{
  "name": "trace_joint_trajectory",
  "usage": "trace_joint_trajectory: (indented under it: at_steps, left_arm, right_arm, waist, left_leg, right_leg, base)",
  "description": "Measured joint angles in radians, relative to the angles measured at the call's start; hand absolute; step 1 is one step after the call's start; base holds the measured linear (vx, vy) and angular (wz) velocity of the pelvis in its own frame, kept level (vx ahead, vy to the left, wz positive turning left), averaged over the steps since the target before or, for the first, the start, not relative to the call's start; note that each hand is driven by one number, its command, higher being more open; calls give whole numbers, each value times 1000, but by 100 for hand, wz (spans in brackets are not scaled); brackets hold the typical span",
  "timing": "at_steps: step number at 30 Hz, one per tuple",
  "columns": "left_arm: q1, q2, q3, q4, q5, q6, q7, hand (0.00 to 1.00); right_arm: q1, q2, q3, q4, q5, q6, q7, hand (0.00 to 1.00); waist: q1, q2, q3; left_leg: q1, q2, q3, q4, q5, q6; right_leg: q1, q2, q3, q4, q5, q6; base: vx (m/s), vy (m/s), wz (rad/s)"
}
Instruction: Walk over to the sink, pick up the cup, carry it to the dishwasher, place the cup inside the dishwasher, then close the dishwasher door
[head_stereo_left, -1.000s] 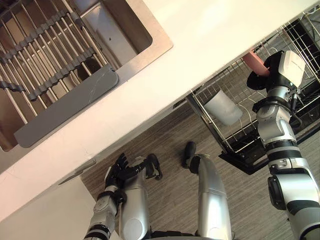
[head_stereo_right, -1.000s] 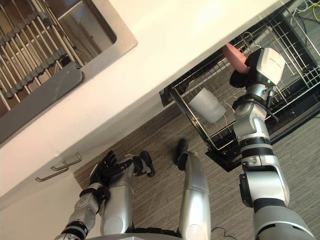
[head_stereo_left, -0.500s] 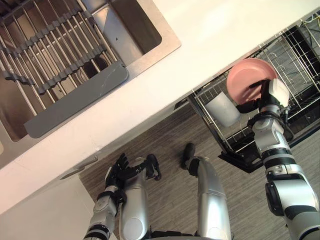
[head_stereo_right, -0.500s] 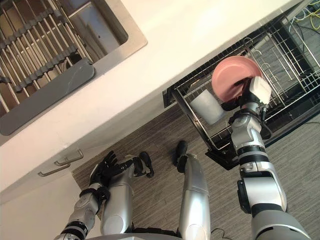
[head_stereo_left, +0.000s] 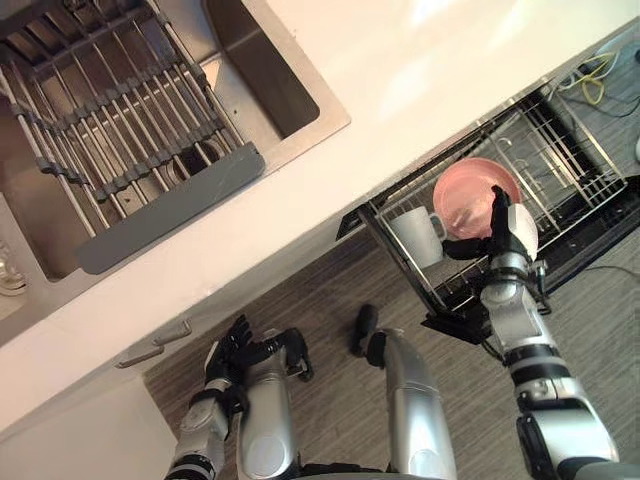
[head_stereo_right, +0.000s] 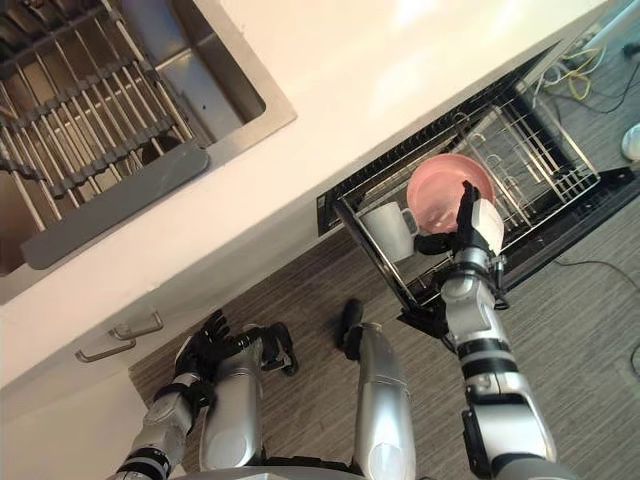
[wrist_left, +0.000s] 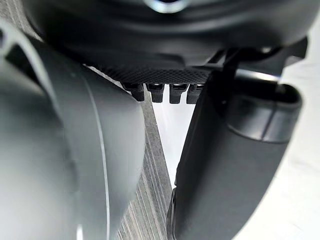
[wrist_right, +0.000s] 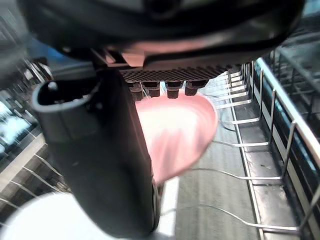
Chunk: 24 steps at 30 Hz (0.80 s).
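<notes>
The robot's right hand (head_stereo_left: 503, 228) reached into the dark wire dishwasher rack (head_stereo_left: 560, 165), which stood drawn out from under the long white countertop (head_stereo_left: 420, 90) on the right of the scene. Its fingers (head_stereo_left: 497, 205) were held straight and close together, lying flat against the face of a round, shallow pink dish (head_stereo_left: 462, 195) that lay nearly flat, face up, on the rack's wires. The thumb stuck out to the left, clear of the dish's rim and not clamped on it. Just left of the dish, in the rack's near-left corner, a white ceramic mug with a handle (head_stereo_left: 414, 236) lay tipped on its side, close to the thumb but apart from it. Whether it touched the dish could not be told. At the far left, a stainless-steel sink (head_stereo_left: 270, 80) was set into the countertop, partly covered by a roll-up drying mat of steel rods with a grey end strip (head_stereo_left: 110, 130). The left hand (head_stereo_left: 228, 347) hung low on the near left above the grey wood-grain floor (head_stereo_left: 330, 300), its fingers loosely spread and holding nothing.
</notes>
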Motion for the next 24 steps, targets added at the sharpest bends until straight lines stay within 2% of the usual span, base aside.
trace_joint_trajectory:
  at_steps: [7, 11, 16, 18, 21, 24]
  left_arm:
    - [72, 26, 0, 5, 43, 5, 12, 100]
    - [100, 30, 0, 52, 101, 9, 19, 100]
    - [122, 13, -1, 98, 135, 14, 18, 100]
    - [143, 2, -1, 109, 143, 15, 17, 100]
    - [165, -19, 1, 113, 155, 13, 15, 100]
    - [190, -37, 19, 126, 187, 12, 7, 100]
  right_arm:
    - [241, 124, 0, -289, -24, 0, -30, 100]
    - [358, 165, -11, -395, -59, -16, -51, 100]
    - [416, 181, -86, -448, -71, -76, -66, 100]
    - [448, 187, -124, -461, -66, -109, -67, 100]
    - [497, 217, -183, -474, -16, -161, -68, 100]
    - [556, 220, -202, -474, 36, -203, -69, 100]
  waist:
    - [-17, -56, -72]
    - [-30, -79, -144]
    - [-63, -77, -176]
    - [-81, -77, -214]
    - [-103, -74, -241]
    - [-121, -64, -289]
  left_leg:
    - [130, 7, 33, -109, 17, -20]
    - [213, -16, 58, -215, 52, -43]
    - [326, -76, 70, -371, 108, -53]
    - [358, -104, 73, -442, 136, -52]
    - [438, -138, 80, -539, 167, -53]
    - [505, -166, 100, -621, 191, -53]
  right_leg:
    - [130, 33, -3, -134, 29, -3]
    - [198, 44, 9, -216, 52, -3]
    - [298, 42, 28, -336, 91, 11]
    - [329, 42, 40, -405, 120, 19]
    - [407, 41, 52, -497, 151, 33]
    - [450, 38, 69, -543, 161, 43]
  base:
    - [26, -2, -10]
    - [143, -4, -5]
    - [141, 25, -4]
    - [130, 41, -9]
    - [129, 52, -9]
    - [109, 48, -14]
